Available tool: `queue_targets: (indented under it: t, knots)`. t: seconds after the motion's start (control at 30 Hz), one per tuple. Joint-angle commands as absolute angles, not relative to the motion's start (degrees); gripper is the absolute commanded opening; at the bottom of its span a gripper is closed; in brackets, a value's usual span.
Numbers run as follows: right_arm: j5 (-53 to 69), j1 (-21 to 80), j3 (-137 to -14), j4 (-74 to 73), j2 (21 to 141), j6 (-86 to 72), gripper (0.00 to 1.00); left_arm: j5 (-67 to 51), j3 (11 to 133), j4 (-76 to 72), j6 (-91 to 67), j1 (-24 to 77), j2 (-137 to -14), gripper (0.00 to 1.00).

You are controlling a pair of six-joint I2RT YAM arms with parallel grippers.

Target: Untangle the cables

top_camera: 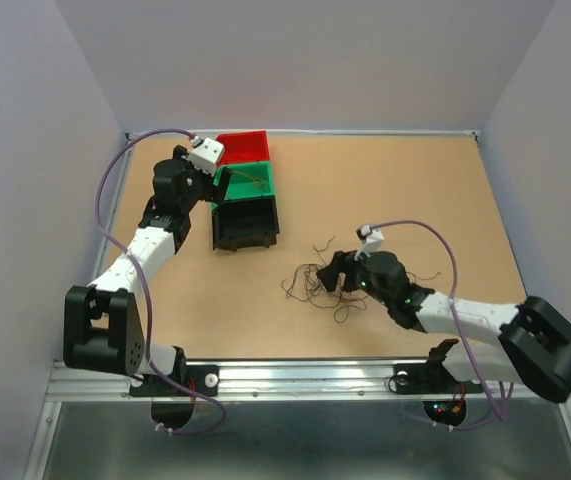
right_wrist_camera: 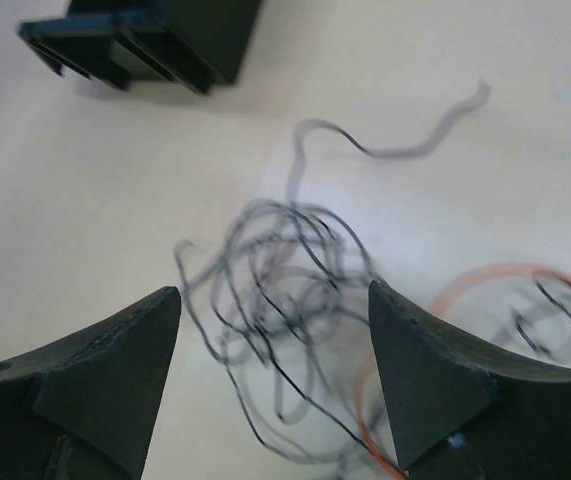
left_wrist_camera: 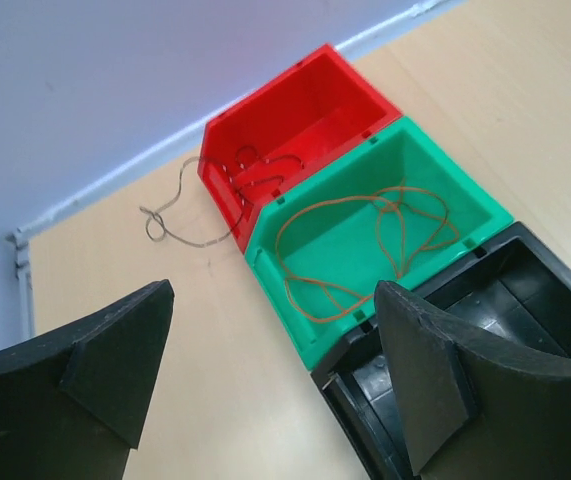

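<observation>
Over at 10 o'clock on the table [top_camera: 415,200] the sorting's partly done: green bin [left_wrist_camera: 465,200] holds one wire [left_wrist_camera: 390,200], and a second wire [left_wrist_camera: 153,222] hangs over the red bin [left_wrist_camera: 305,100] wall. Black bin [left_wrist_camera: 525,300] shows nothing so far. Left tool [left_wrist_camera: 273,300] hangs above them, spread wide and empty. The cables [top_camera: 315,282] sit knotted near 6 o'clock of the table's middle, under the right tool [right_wrist_camera: 275,300], spread too, gripping nothing. Most of the work's left, I'd say.
</observation>
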State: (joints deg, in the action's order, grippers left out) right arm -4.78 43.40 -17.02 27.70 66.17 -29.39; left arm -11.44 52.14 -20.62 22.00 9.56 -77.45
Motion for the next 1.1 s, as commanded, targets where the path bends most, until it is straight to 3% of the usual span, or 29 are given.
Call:
queue_targets:
  t: [0.0,0.17,0.33,0.37,0.43,0.73,0.77,0.83,0.93,1.0,1.07]
  knots:
    - [-5.2,46.1,-33.0,29.5,76.1,-25.8,0.80,-11.8,54.2,-23.7,16.3,5.7,-81.2,0.89]
    - [-9.5,47.4,-49.5,23.4,86.8,-24.3,0.80,-20.6,56.2,-22.2,20.1,4.0,-84.9,0.79]
    - [-12.5,47.4,-63.4,15.8,98.0,-22.9,0.78,-20.0,57.0,-20.6,20.2,4.0,-86.0,0.79]
    - [-12.7,47.4,-65.5,13.7,100.3,-22.5,0.69,-19.2,57.1,-20.6,20.0,4.0,-86.1,0.79]
    - [-13.5,47.3,-69.7,11.3,106.3,-22.3,0.61,-17.9,57.0,-21.0,19.4,4.0,-86.2,0.79]
    - [-19.7,47.4,-82.7,3.3,118.4,-20.3,0.59,-15.6,55.3,-23.0,18.9,4.0,-84.3,0.79]
    - [-19.6,47.4,-83.0,2.7,118.7,-19.3,0.57,-15.7,55.3,-23.0,18.9,4.0,-84.3,0.79]
    - [-15.7,47.3,-83.2,2.5,119.1,-15.2,0.39,-15.7,55.1,-23.0,18.9,4.0,-84.2,0.79]
    - [-12.0,47.3,-81.2,2.3,117.3,-10.9,0.27,-16.1,55.0,-23.0,19.0,4.0,-83.9,0.79]
    - [-11.5,47.4,-79.4,2.3,115.2,-6.3,0.13,-16.6,54.8,-23.0,19.1,4.0,-83.6,0.79]
    - [-11.6,47.3,-75.8,1.8,111.3,-0.6,0.12,-17.2,54.7,-23.0,19.2,4.0,-83.2,0.79]
